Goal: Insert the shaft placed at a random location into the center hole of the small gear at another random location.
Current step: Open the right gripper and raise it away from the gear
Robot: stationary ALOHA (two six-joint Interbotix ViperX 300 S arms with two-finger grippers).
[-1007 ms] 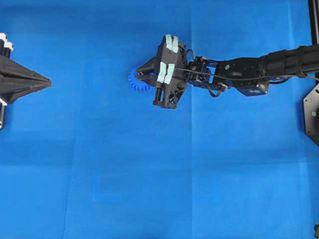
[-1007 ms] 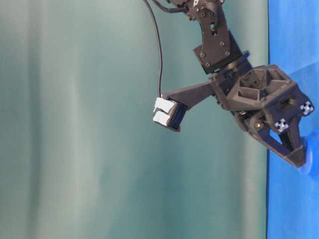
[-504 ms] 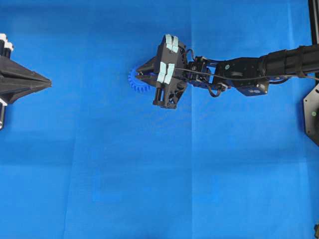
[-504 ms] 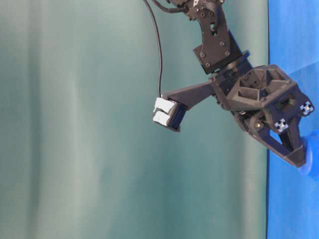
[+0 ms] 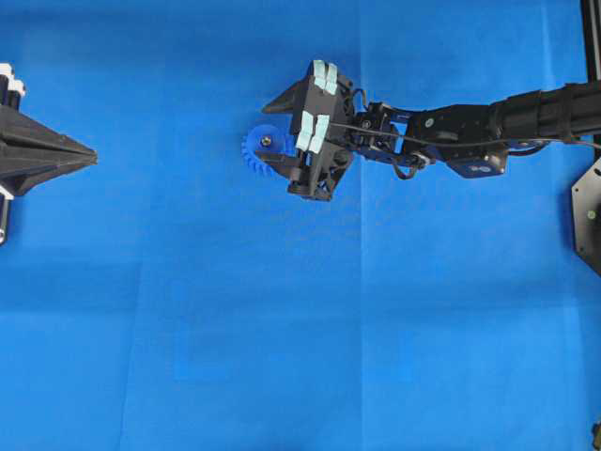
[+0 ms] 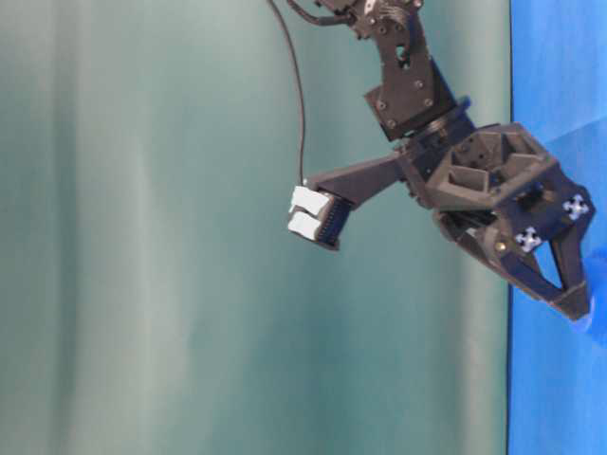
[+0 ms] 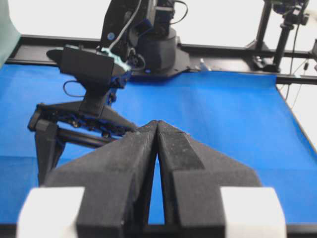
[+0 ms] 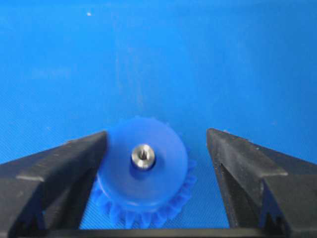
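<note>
The small blue gear (image 5: 264,150) lies flat on the blue sheet. The silvery shaft (image 5: 267,142) stands upright in its middle and has an open center hole, which is in plain view. My right gripper (image 5: 263,133) is open, with one finger on each side of the gear. In the right wrist view the shaft (image 8: 142,155) rises from the gear (image 8: 148,178), and the right gripper (image 8: 157,136) has its left finger against the gear's hub and its right finger apart. My left gripper (image 5: 92,155) is shut and empty at the far left, also in its wrist view (image 7: 157,124).
The blue sheet (image 5: 282,329) covers the table. The right arm (image 5: 470,132) stretches in from the right edge. A black frame piece (image 5: 587,216) stands at the far right. A green curtain (image 6: 190,237) fills the table-level view.
My right gripper's jaws have spread apart and let go of the shaft. The gear and the shaft's top, covered before, now show between the fingers. The left arm has not moved.
</note>
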